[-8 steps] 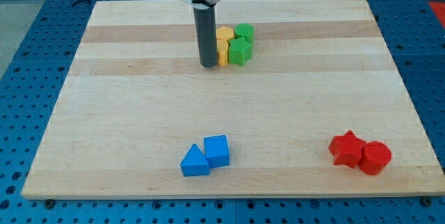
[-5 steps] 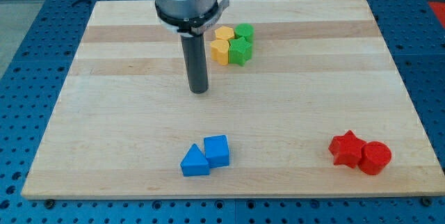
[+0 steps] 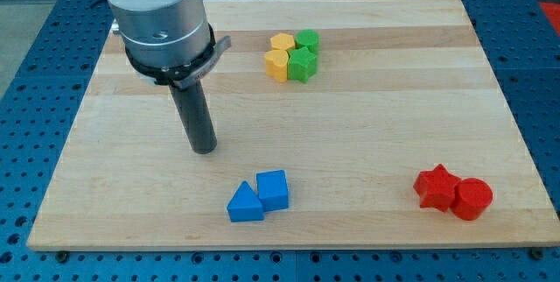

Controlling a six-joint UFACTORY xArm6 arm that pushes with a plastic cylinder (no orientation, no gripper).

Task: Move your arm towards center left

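Note:
My tip (image 3: 204,149) rests on the wooden board (image 3: 367,124), left of centre. It touches no block. The blue triangle (image 3: 244,203) and blue cube (image 3: 273,189) lie below and to the right of it. A tight cluster of two yellow blocks (image 3: 278,55) and two green blocks (image 3: 304,53) sits near the view's top, well to the upper right of the tip.
A red star (image 3: 436,186) and a red cylinder (image 3: 472,199) lie together at the view's bottom right. The board is ringed by a blue perforated table (image 3: 26,98).
My tip has slid down and to the left, from beside the yellow blocks to the board's left-centre. No block has moved.

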